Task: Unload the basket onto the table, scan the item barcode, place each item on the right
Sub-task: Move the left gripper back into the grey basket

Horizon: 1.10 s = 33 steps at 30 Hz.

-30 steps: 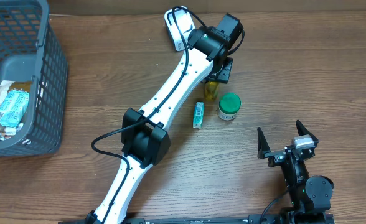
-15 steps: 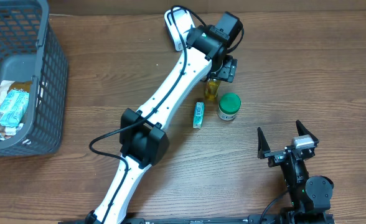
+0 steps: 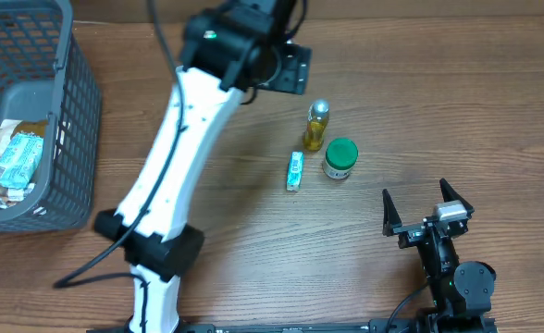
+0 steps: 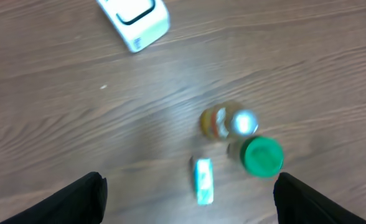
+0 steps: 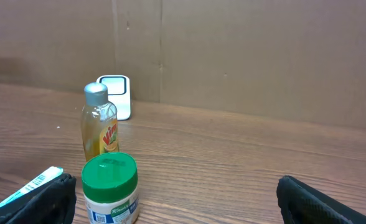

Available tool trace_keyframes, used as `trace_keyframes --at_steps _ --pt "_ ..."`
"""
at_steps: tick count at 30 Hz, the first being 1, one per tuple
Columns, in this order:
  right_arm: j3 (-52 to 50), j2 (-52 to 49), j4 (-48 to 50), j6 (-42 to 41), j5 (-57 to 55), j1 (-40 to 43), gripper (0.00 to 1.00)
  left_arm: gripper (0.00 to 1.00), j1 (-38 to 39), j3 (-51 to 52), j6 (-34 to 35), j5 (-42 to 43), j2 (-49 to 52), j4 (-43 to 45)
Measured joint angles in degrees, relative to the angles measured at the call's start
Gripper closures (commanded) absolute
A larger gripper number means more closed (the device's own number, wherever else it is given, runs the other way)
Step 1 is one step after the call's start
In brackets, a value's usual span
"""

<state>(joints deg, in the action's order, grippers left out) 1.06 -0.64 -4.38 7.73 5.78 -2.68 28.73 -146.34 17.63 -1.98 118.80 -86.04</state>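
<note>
Three items sit mid-table: a yellow bottle with a silver cap (image 3: 316, 127) (image 4: 223, 122) (image 5: 100, 127), upright; a green-lidded jar (image 3: 340, 158) (image 4: 262, 156) (image 5: 110, 190); a teal packet (image 3: 294, 171) (image 4: 203, 180) lying flat. The white scanner (image 4: 134, 19) (image 5: 116, 94) lies beyond them and is hidden under the arm in the overhead view. My left gripper (image 3: 292, 70) (image 4: 189, 205) hovers high above the items, open and empty. My right gripper (image 3: 426, 211) (image 5: 177, 205) is open near the front edge, facing the jar.
A grey wire basket (image 3: 68, 111) holding packets stands at the far left. The left arm spans the table from the front edge to the back. A brown wall (image 5: 245, 50) rises behind the table.
The left gripper opened off the yellow bottle, rose and swung back and left. The bottle stays upright where it was. The right arm has not moved.
</note>
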Motion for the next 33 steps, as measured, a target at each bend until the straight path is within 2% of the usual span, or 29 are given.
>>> trace_keyframes --at_steps 10,21,28,29,33 --pt "0.0 0.0 0.0 0.0 0.0 0.0 0.0 0.21 -5.4 0.0 -2.9 -0.5 -4.9 -10.2" --pt "0.0 0.0 0.0 0.0 0.0 0.0 0.0 0.13 -12.2 0.0 -6.2 -6.9 -9.1 -10.6" --pt "0.0 0.0 0.0 0.0 0.0 0.0 0.0 0.11 -24.4 0.0 -8.5 -10.1 -14.5 -10.6" --pt "0.0 0.0 0.0 0.0 0.0 0.0 0.0 0.01 -27.4 0.0 -9.0 -10.3 -15.1 -10.6" --pt "0.0 0.0 0.0 0.0 0.0 0.0 0.0 0.0 -38.3 0.0 -9.9 -10.8 -16.2 -10.3"
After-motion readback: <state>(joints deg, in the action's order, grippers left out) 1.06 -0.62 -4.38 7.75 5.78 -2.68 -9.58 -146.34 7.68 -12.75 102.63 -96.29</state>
